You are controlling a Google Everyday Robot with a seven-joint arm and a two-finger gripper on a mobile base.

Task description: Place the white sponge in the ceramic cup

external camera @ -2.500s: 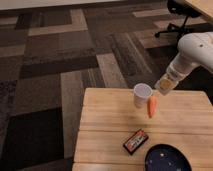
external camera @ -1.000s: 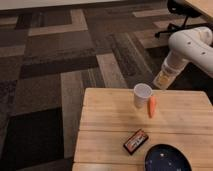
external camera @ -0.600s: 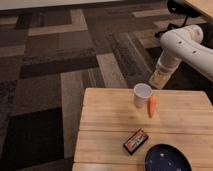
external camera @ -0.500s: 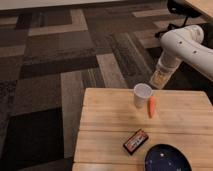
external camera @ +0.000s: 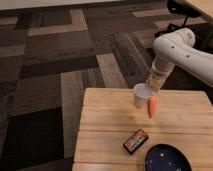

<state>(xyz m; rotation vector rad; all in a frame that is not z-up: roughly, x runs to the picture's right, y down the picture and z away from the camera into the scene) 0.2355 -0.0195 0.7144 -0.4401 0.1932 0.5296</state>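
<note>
The ceramic cup (external camera: 140, 95) is small, plain and white, and stands upright on the wooden table (external camera: 105, 120) near its far edge. My gripper (external camera: 154, 86) hangs from the white arm, just above and to the right of the cup's rim. A pale beige block, the white sponge (external camera: 156, 80), sits between its fingers. An orange carrot (external camera: 152, 106) lies right of the cup, touching or almost touching it.
A flat black-and-orange packet (external camera: 136, 141) lies at the table's front middle. A dark blue speckled plate (external camera: 167, 159) sits at the front right edge. Patterned carpet surrounds the table, and a chair base shows at the top right.
The gripper with the sponge has moved left from beyond the carrot, rising at first, and now stands close over the cup's right rim. Cup, carrot, packet and plate have not moved.
</note>
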